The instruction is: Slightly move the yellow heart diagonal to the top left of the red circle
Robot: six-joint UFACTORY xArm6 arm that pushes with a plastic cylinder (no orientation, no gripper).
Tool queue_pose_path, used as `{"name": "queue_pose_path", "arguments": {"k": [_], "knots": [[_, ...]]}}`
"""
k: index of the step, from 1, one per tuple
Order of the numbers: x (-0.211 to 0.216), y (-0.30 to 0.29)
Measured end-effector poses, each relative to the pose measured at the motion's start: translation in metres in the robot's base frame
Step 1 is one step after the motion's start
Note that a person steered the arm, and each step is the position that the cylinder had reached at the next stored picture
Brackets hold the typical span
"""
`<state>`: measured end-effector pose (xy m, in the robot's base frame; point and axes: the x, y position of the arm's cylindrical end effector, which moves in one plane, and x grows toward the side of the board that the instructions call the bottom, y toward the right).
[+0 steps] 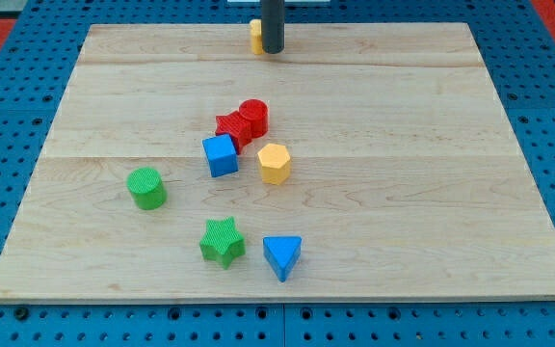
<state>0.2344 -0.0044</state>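
Yellow heart [255, 36] sits at the view's top edge of the counter [403, 193], mostly hidden behind the rod; only a yellow sliver shows, shape can't be confirmed. My tip [273, 50] is just beside it on the view's right, looks touching. No gripper on this rig, just a rod, so nothing released or clenched.

Red circle [254, 116] is near board centre, well below the heart and almost straight under it. It touches a red star [232, 126] on its lower left.

Blue cube [221, 154] sits just below the red star. Yellow hexagon [274, 163] is to the right of the cube, apart from it. Green cylinder [146, 187] is off to the view's left. Green star [222, 241] and blue triangle [282, 255] are near the bottom edge, side by side, not touching.

Count: eight blocks, two each of yellow, red, blue, green. No containers; everything lies flat on the counter.
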Motion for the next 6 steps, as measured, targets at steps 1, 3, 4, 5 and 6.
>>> {"name": "queue_pose_path", "arguments": {"k": [1, 3, 4, 5, 6], "knots": [[-0.019, 0.050], [-0.029, -0.006], [-0.017, -0.040], [-0.022, -0.070], [-0.034, -0.071]]}}
